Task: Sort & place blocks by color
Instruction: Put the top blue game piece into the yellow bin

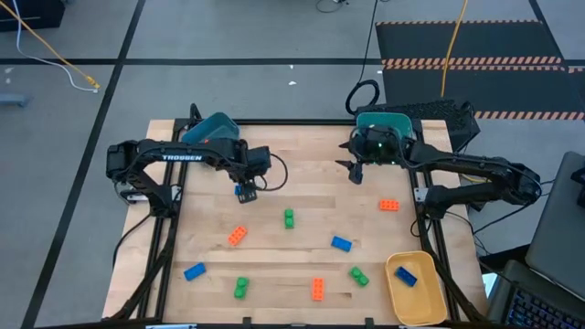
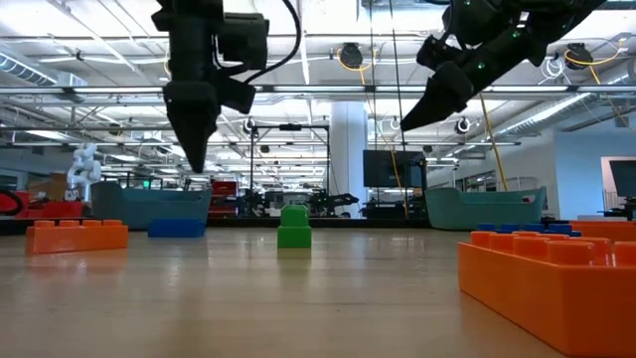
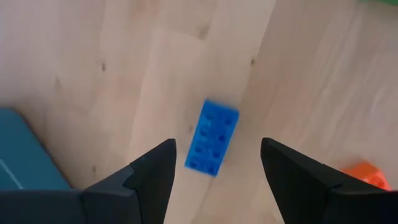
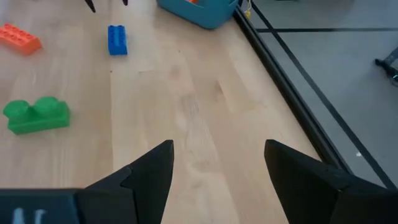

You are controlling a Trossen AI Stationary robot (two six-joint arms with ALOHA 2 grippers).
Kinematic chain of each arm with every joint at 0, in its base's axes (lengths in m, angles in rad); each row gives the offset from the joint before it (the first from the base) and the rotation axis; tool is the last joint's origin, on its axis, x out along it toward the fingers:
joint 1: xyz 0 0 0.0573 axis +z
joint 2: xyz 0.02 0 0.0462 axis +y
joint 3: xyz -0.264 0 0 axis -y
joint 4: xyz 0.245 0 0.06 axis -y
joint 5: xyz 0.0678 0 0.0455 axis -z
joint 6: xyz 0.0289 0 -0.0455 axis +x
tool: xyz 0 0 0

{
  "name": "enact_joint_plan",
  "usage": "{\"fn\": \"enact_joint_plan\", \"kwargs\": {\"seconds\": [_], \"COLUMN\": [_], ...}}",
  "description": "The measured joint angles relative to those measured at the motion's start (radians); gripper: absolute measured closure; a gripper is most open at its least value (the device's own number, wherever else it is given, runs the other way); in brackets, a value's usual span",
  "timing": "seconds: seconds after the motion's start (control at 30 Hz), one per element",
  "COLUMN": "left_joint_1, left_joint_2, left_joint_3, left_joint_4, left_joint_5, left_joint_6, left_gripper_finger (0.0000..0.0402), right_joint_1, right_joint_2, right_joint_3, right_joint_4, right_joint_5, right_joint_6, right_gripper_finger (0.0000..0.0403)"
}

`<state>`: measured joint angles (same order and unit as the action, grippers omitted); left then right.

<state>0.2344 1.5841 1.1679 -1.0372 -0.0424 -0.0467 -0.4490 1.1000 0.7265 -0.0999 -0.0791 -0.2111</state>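
Pale wooden tabletop carries scattered studded plastic bricks. Left gripper hangs spread-fingered directly above a small blue studded brick lying flat beside the teal plastic bin. Right gripper waits, fingers apart. An off-centre descent could knock the brick askew.

The table is light wood with pale and darker stripes. The two arms are black. A blue block lies under the left gripper. Two more blue blocks lie on the wood, and another blue block sits in the yellow bin. Three blocks on the wood are orange. Three are green. Two bins are teal. The floor mat is black with orange and white striped edges
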Motion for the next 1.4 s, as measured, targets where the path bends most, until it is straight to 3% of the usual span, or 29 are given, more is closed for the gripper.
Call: {"fn": "enact_joint_plan", "kwargs": {"seconds": [0.2, 0.53, 0.83, 1.4], "left_joint_1": [0.027, 0.064, 0.068, 0.068], "left_joint_2": [0.000, 0.000, 0.000, -0.001], "left_joint_3": [-0.001, -0.117, -0.216, -0.368], "left_joint_4": [-0.096, -0.041, 0.169, 0.385], "left_joint_5": [0.025, 0.078, 0.079, 0.064], "left_joint_6": [0.029, 0.061, 0.099, 0.068], "left_gripper_finger": [0.0165, 0.0165, 0.0165, 0.0165], "right_joint_1": [0.000, -0.001, -0.001, -0.001], "right_joint_2": [-0.001, -0.011, -0.056, -0.067], "right_joint_3": [0.000, -0.001, -0.001, -0.001], "right_joint_4": [-0.018, -0.104, -0.109, -0.115], "right_joint_5": [0.000, 0.006, 0.007, 0.008], "right_joint_6": [-0.010, -0.040, -0.038, -0.045], "right_gripper_finger": [0.0159, 0.0159, 0.0159, 0.0159]}}
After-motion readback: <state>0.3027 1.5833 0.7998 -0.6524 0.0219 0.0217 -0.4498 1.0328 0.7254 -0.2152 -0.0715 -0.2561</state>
